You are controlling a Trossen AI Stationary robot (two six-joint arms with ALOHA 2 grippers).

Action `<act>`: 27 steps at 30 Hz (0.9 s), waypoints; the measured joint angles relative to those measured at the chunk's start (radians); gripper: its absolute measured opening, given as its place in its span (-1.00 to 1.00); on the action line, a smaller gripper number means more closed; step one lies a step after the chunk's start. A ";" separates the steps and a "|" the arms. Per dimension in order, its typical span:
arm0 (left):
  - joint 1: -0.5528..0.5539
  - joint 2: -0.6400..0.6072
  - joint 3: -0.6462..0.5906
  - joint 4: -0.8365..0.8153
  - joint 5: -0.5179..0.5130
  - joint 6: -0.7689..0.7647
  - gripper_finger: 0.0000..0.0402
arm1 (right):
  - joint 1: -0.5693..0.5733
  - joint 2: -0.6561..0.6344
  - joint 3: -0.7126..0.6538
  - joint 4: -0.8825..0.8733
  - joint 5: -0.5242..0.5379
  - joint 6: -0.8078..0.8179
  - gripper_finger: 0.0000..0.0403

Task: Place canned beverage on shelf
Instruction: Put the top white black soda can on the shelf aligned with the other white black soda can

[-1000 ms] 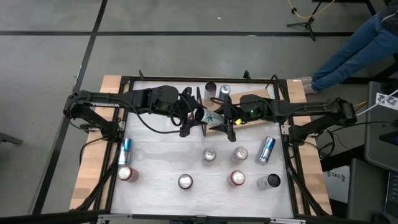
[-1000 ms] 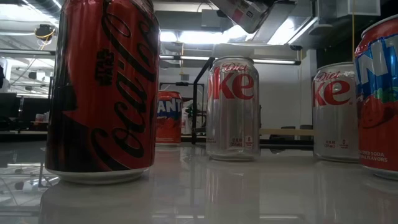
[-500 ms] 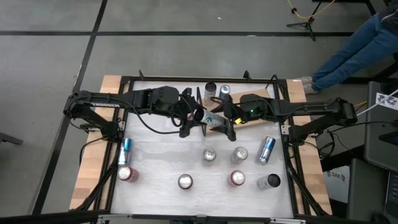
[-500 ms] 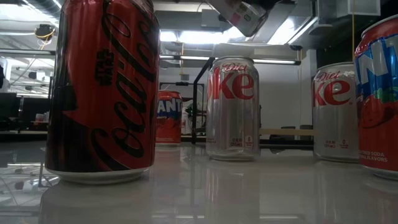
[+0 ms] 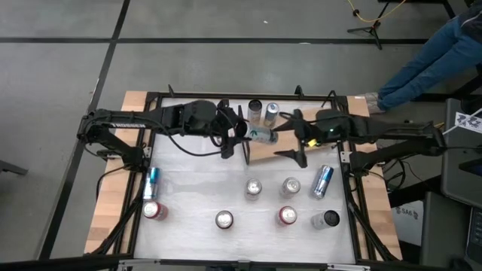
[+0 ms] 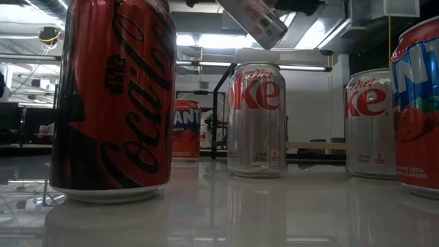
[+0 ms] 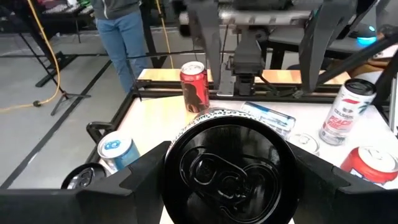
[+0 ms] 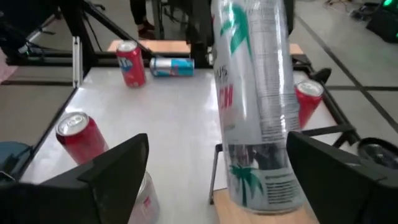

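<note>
Holding a slim silver can [image 5: 262,135] lengthwise in the air, the left gripper [image 5: 235,136] is seen clamped on it, the can's dark end filling that gripper's own camera [image 7: 227,174]. The can is suspended over the shelf [image 5: 263,148], the light-brown board lying just below and ahead of the gripper's tips. The right gripper [image 5: 296,138] is found just past the can's far end, fingers spread wide and apart from the can, which stands free between them in its wrist view [image 8: 258,106].

Two upright cans [image 5: 263,111] are noted beyond the held can, close to the table's far rail [image 5: 241,95]. Nearer the camera side, two silver cans [image 5: 272,187] stand below both grippers, with a lying blue can [image 5: 323,181] beside the right arm. A further row of three cans [image 5: 274,218] is recorded toward the near edge, and a blue can [image 5: 151,183] and red can [image 5: 154,210] by the left rail.

Open white tabletop [image 5: 188,173] is left under the left arm. A person's legs [image 5: 429,56] are seen off the table's far right corner.
</note>
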 joint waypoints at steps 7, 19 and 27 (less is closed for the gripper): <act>0.061 0.000 0.001 0.002 0.057 -0.009 0.21 | 0.000 -0.043 0.000 -0.024 0.000 0.000 0.83; 0.110 0.246 0.411 -0.276 0.111 0.055 0.21 | 0.000 -0.036 0.000 -0.039 0.000 -0.001 0.84; 0.136 0.360 0.578 -0.460 0.114 0.078 0.21 | 0.000 -0.036 0.000 -0.090 0.000 -0.001 0.84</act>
